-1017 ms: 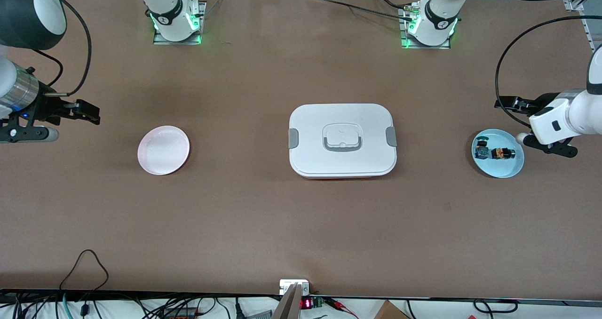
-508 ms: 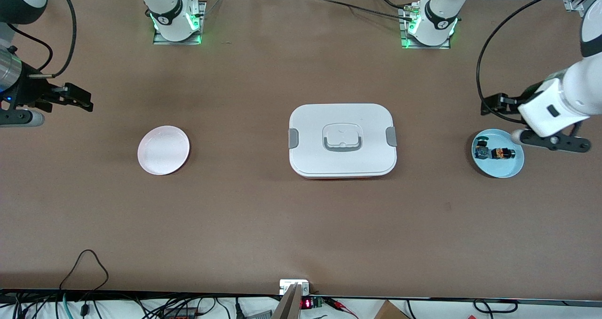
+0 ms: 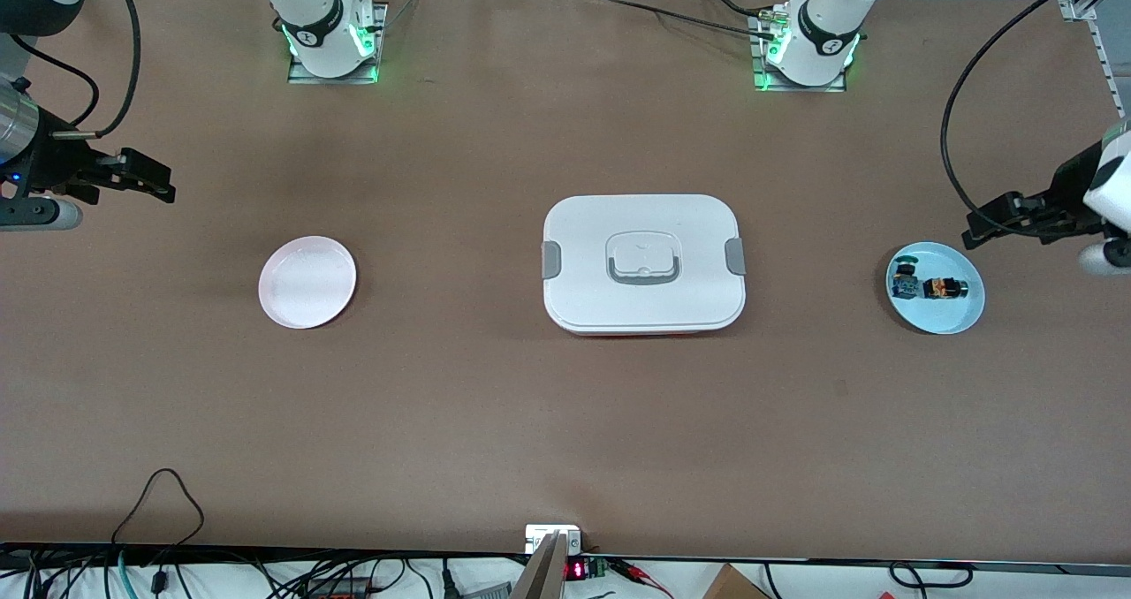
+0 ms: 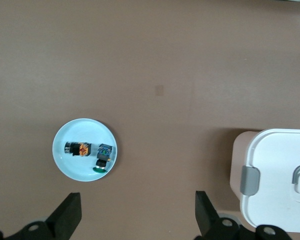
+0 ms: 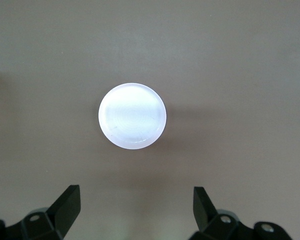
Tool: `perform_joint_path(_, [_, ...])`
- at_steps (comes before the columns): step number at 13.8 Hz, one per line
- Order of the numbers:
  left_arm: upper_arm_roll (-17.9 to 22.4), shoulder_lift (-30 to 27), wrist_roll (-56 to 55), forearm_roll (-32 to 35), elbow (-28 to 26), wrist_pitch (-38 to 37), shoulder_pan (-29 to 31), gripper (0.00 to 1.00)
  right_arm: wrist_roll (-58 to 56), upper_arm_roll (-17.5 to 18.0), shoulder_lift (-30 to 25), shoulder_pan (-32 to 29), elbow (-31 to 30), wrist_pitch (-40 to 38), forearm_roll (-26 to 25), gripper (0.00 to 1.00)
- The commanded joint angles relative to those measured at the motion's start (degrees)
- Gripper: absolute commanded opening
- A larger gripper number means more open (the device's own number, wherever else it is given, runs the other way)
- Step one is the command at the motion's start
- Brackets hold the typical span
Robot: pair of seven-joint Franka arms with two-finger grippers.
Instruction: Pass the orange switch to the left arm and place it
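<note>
Brown table [image 3: 495, 405], box [image 3: 643, 263] mid-table. Orange switch [image 3: 942, 288] lies on the blue plate [image 3: 959, 318] near the left arm's edge. Left gripper [image 3: 994, 224] and right gripper [image 3: 146, 177] hover at opposite ends, both spread wide, holding nothing.

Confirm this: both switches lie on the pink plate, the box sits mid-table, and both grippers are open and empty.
Wrong plate. The front and left wrist views show the orange switch and green switch on the blue plate; the pink plate holds nothing. The rest stands: the box sits mid-table, and the left gripper and right gripper are open and empty.
</note>
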Motion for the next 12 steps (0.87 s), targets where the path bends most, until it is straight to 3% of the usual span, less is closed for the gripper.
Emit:
perform_joint_path(1, [2.4, -5.4, 0.6, 0.8, -7.1, 3.1, -3.1, 1.0, 0.2, 0.1, -1.2, -0.6, -0.8, -0.7, 0.9, 1.0])
perform_joint_path(3, [2.6, -5.7, 0.6, 4.7, -6.8, 2.6, -6.2, 1.0, 0.3, 0.1, -1.2, -0.6, -0.8, -1.2, 0.9, 1.0])
perform_joint_path(8, [6.3, -5.6, 0.6, 2.5, -6.7, 2.9, -8.5, 1.0, 0.3, 0.2, -1.2, -0.5, -0.8, -1.4, 0.9, 1.0])
perform_joint_path(12, [6.6, -4.6, 1.9, 0.7, -6.0, 2.8, -7.6, 1.0, 0.3, 0.2, -1.2, -0.5, -0.8, -1.4, 0.8, 1.0])
